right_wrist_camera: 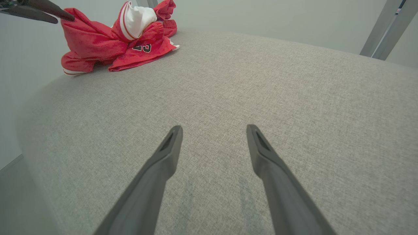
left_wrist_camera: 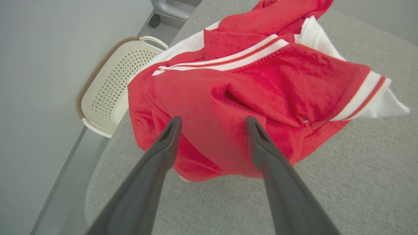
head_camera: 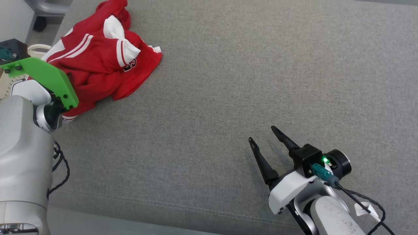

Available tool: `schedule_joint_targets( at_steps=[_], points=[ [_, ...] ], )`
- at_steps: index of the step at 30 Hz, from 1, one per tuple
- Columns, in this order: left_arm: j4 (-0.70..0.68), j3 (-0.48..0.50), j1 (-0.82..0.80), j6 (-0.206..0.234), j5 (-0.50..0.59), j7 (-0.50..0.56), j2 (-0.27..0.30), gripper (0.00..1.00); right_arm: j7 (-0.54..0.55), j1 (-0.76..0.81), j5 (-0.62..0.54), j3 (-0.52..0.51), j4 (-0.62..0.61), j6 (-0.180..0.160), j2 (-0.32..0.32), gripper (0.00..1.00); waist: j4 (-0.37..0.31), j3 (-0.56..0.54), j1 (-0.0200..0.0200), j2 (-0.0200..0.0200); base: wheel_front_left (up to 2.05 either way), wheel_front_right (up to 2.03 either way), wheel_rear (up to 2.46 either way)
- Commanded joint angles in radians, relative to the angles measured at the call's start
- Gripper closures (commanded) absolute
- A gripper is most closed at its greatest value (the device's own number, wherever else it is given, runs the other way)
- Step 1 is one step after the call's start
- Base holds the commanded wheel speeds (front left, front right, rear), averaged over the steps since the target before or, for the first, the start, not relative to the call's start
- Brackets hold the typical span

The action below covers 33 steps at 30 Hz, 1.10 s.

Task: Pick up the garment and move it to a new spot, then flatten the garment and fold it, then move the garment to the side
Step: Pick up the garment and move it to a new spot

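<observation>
Beside garment (left_wrist_camera: 228,98), left wrist view, cream basket (left_wrist_camera: 104,85)

We see a desk (head_camera: 228,81) covered in grey woven fabric, with rounded corners and a line of stitching (head_camera: 163,205) running along its near edge. On it lies a red garment (head_camera: 98,62), crumpled in a heap at the far left corner, right up against the left edge. We make out white stripes on its bands, white patches among the folds, and dark numerals on a flap that points toward the middle of the desk. The garment is bunched rather than spread flat, its folds piled on one another. Toward the front right we notice two faint shadows of the right gripper's fingers on the fabric.
</observation>
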Motion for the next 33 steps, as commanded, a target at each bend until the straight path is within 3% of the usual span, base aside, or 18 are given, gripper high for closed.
schedule_joint_targets(
  at_steps=[1, 6, 7, 8, 9, 21, 25, 33],
  points=[
    [0.013, -0.003, -0.018, 0.006, 0.008, 0.002, 0.012, 0.0, 0.003, 0.011, -0.011, -0.001, -0.01, 0.0, -0.003, 0.0, -0.04, 0.044, 0.0, 0.0, 0.0, 0.0, 0.0],
    [0.057, -0.014, -0.026, 0.033, 0.017, 0.002, 0.012, 0.0, 0.006, 0.025, -0.015, -0.016, -0.024, 0.0, -0.003, 0.0, -0.04, 0.054, 0.0, 0.0, 0.0, 0.0, 0.0],
    [0.063, -0.017, -0.028, 0.037, 0.02, -0.003, 0.013, 0.31, 0.007, 0.027, -0.016, -0.016, -0.024, 0.0, -0.003, 0.0, -0.04, 0.053, 0.0, 0.0, 0.0, 0.0, 0.0],
    [0.065, -0.023, -0.032, 0.041, 0.027, -0.016, 0.014, 0.9, 0.008, 0.027, -0.015, -0.017, -0.024, 0.0, -0.003, 0.0, -0.039, 0.053, 0.0, 0.0, 0.0, 0.0, 0.0],
    [0.065, -0.029, -0.038, 0.042, 0.032, -0.027, 0.014, 1.0, 0.01, 0.024, -0.014, -0.019, -0.025, 0.0, -0.003, 0.0, -0.036, 0.055, 0.0, 0.0, 0.0, 0.0, 0.0],
    [0.067, -0.079, -0.09, 0.016, 0.081, -0.181, 0.026, 1.0, -0.023, 0.026, 0.055, 0.005, 0.041, 0.0, -0.003, 0.0, -0.052, -0.077, 0.0, 0.0, 0.0, 0.0, 0.0],
    [0.035, -0.112, -0.118, -0.013, 0.111, -0.268, 0.026, 1.0, -0.042, 0.034, 0.086, 0.005, 0.065, 0.0, -0.003, 0.0, -0.096, -0.147, 0.0, 0.0, 0.0, 0.0, 0.0],
    [-0.009, -0.175, -0.152, -0.061, 0.14, -0.365, -0.04, 1.0, -0.047, 0.087, 0.105, -0.019, 0.102, 0.0, -0.003, 0.0, -0.212, -0.267, 0.0, 0.0, 0.0, 0.0, 0.0]
  ],
)
